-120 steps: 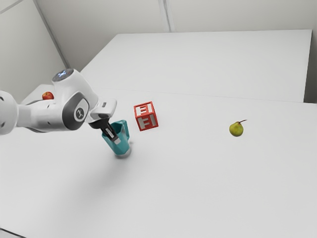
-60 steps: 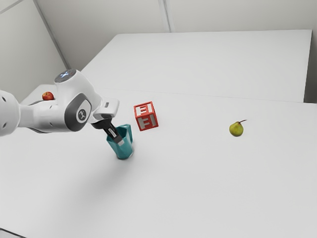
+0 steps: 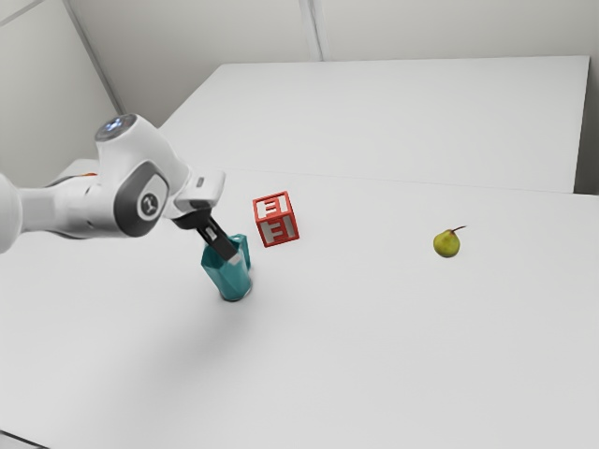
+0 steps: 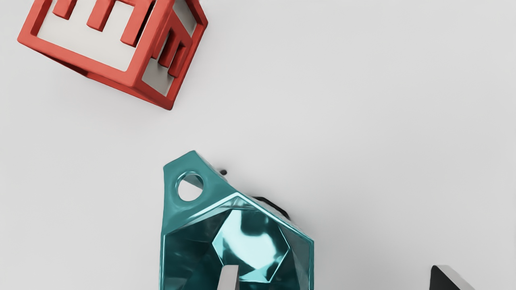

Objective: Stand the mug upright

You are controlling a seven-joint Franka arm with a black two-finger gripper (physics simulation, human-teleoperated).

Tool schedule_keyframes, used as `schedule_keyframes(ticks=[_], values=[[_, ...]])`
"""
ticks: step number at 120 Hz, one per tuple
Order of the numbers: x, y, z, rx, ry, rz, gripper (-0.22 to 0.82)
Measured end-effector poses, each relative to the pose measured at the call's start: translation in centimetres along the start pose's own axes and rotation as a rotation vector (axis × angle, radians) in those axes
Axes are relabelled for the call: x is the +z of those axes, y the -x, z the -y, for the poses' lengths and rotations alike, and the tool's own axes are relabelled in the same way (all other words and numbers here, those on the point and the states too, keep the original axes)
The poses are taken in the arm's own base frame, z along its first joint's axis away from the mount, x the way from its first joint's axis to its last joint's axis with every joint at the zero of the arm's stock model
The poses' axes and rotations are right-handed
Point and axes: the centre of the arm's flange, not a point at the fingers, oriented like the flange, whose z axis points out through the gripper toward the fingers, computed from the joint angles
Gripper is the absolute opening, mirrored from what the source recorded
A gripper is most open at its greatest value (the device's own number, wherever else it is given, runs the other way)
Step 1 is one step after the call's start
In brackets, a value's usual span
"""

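The hand [image 3: 234, 258] has risen, one finger [image 4: 229, 278] partly hiding the mug [image 4: 179, 213].

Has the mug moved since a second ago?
Yes, the mug has shifted slightly toward the exterior view's right, judged against the red block.

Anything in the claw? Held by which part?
Nothing held: the claw is open, one finger over the mouth of the mug, the other outside its rim.

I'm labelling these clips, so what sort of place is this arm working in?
Probably a bare simulated test room: a plain white tabletop, blank pale walls, and a few scattered objects such as a red letter block and a pear.
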Motion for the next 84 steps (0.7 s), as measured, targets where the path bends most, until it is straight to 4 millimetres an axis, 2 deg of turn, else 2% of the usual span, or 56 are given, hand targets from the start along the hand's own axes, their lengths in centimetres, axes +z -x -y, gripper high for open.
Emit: schedule_keyframes(ticks=[12,29,69,84], values=[[-2.4,-1.2,0.1,0.004,-0.006,-0.020,0.54],[-5.5,-3.7,1.6,-0.012,0.004,-0.022,0.57],[-9.7,-9.9,6.6,-0.117,0.074,0.095,0.60],[-10.0,-11.4,8.0,-0.164,0.104,0.157,0.60]])
